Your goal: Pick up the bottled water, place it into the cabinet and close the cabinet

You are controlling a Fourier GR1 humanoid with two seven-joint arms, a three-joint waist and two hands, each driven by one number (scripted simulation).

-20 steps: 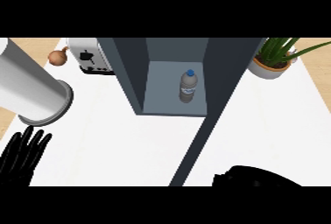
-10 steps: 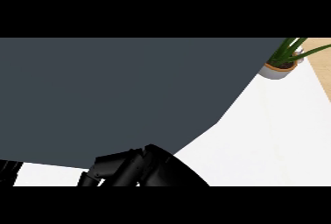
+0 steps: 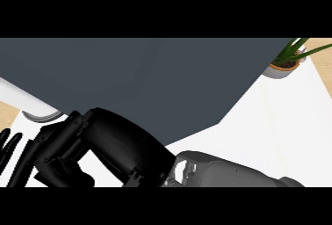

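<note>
The dark grey cabinet door [image 3: 149, 79] fills most of the head view and hides the cabinet's inside. The bottled water is not visible. My right hand [image 3: 107, 147] lies across the lower left, its grey forearm [image 3: 220, 173] coming in from the lower right. Its fingers [image 3: 55, 151] reach out leftward along the door's lower edge and hold nothing. Only the fingers of my left hand [image 3: 9, 147] show at the far left edge, straight and pointing up, at rest.
A white cylinder [image 3: 26, 101] pokes out from under the door at the left. A potted plant [image 3: 286, 66] stands at the top right on the white counter [image 3: 285, 127], which shows to the door's right.
One second ago the cabinet stood open with the bottle on its shelf. The door has since swung across the view, and my right hand has moved left and up along it.
</note>
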